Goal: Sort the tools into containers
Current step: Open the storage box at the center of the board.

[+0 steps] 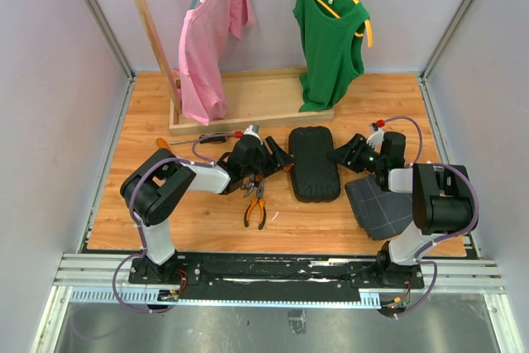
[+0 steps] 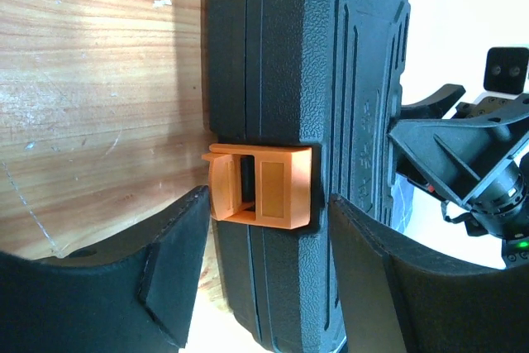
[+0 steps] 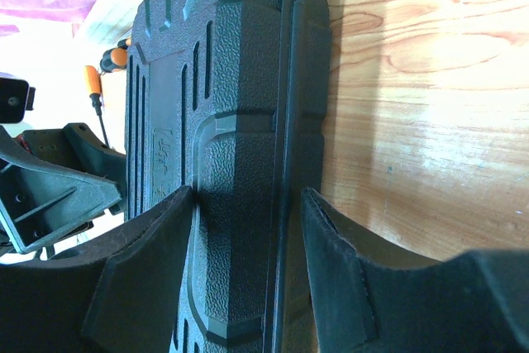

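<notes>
closed black clamshell tool case (image 1: 314,167) lies flat on the wooden table (image 1: 207,221) midway between the two arms, its long axis running straight away from the arm bases. both claws meet it across its short axis, one on each long side. left gripper (image 1: 279,159) sits at the case's left long edge, where the small orange latch (image 2: 260,196) is. in the left wrist view the latch is dead centre between the two fingers (image 2: 178,279), one finger low by the table side of the case and the other over the lid face. the jaws stand apart astride the edge, and i cannot tell whether the pads bear on the plastic. right gripper (image 1: 340,155) is on the opposite long edge, presumably the hinge side. its fingers (image 3: 149,270) press lid and underside, so it reads as clamped on the case. judgement: the next move turns on the latch, which faces the left claw, so the left arm is the nearer one while the right steadies the case. the tools are outside the case, all to its left: orange-handled pliers (image 1: 254,204) at the near left, screwdrivers (image 3: 92,84) at the far left. a dark grey tray (image 1: 376,204) lies to the case's near right. writing: a faint embossed script mark (image 3: 159,159) on the lid, too small to read. no other label or brand is legible.
</notes>
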Controlling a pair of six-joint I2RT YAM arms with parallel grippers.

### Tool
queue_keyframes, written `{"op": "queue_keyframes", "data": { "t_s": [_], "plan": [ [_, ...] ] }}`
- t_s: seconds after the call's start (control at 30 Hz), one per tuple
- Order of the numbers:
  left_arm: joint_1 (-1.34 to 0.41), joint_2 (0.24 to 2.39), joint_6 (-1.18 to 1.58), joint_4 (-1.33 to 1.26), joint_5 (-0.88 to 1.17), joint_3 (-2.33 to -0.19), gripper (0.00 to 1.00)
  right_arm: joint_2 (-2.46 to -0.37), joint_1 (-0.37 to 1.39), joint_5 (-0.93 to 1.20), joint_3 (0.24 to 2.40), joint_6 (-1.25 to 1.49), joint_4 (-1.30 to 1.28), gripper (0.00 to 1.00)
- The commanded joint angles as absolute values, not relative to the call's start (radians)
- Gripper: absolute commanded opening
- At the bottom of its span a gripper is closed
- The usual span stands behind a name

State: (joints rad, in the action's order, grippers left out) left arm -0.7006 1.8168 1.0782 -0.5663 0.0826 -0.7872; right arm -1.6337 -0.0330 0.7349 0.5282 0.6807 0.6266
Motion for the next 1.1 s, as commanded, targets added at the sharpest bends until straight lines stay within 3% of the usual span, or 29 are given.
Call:
{"op": "queue_keyframes", "data": {
  "t_s": [0.0, 0.47, 1.07],
  "plan": [
    [-0.699, 1.787, 1.055, -0.551, 0.054, -0.793, 0.62, -1.693, -0.017, 0.629, 0.494, 0.597, 0.449, 0.54],
    [-0.697, 1.803, 1.064, -0.538, 0.040, -0.783, 0.53, -1.696, -0.016, 0.631, 0.491, 0.598, 0.456, 0.54],
    [-0.672, 1.809, 1.076, -0.560, 0.035, -0.727, 0.52, -1.696, -0.015, 0.627, 0.492, 0.599, 0.451, 0.54]
  ]
}}
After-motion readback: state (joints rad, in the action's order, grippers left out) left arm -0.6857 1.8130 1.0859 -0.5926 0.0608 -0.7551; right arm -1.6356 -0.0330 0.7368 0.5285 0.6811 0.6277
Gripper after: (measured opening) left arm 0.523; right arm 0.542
